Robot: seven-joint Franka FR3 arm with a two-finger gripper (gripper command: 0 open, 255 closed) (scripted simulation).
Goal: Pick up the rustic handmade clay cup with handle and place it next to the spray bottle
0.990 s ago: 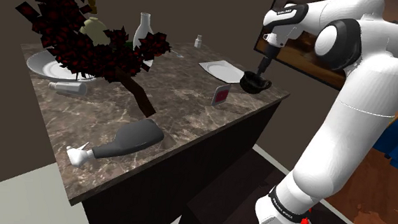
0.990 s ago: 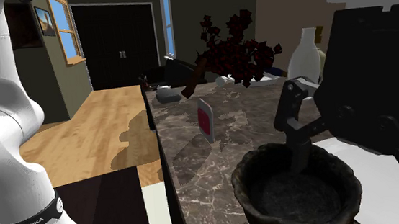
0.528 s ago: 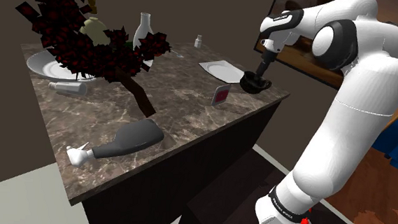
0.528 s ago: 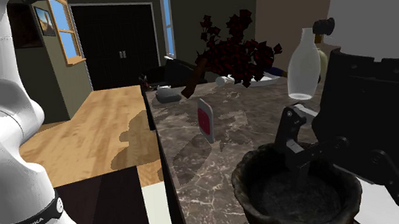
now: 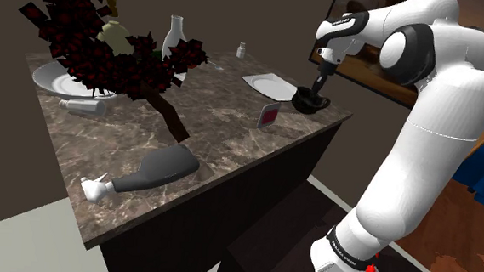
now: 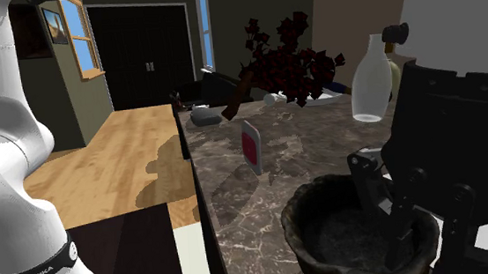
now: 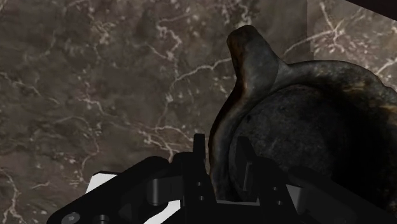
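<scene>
**Item 1: gripper** (image 5: 319, 84). Is being shown pointing down over the counter (image 5: 231, 152) corner nearest the arm. The fingers (image 7: 200, 160) are being held open around one thin stretch of cup wall, one outside and the other inside the bowl. A gap is being made out between finger and wall in the wrist view, so the state is being judged as spread around the wall, not pinching.

**Item 2: clay cup** (image 5: 308, 101). Dark, rough-surfaced, wide-mouthed. Is being seen directly under the gripper, w/ its base appearing to rest on the counter, i.e. not yet lifted. The handle (image 7: 251, 54) is being seen just ahead of the fingertips, on the same stretch of rim that is being straddled.

**Item 3: spray bottle** (image 5: 149, 173). Dark grey body w/ white nozzle, lying on its side. Is being found well apart from the gripper, far down the counter, beyond a small red-faced card (image 5: 269, 115) standing between the two. Long axis is being judged as running approx. along the line from gripper to bottle, w/ the base end nearer the gripper and the nozzle end farther.

**Item 4: key relation.** The carry is being judged as a long traverse from the gripper's present spot toward the bottle's base end, w/ the card lying close to that path. Enough lift is being called for to clear it. Bare counter is being seen along the bottle's flank, so a spot beside the body is being preferred over one off either end.

**Item 5: white plate** (image 5: 264, 85). Is being seen just beside the cup; whether they touch cannot be told.
</scene>
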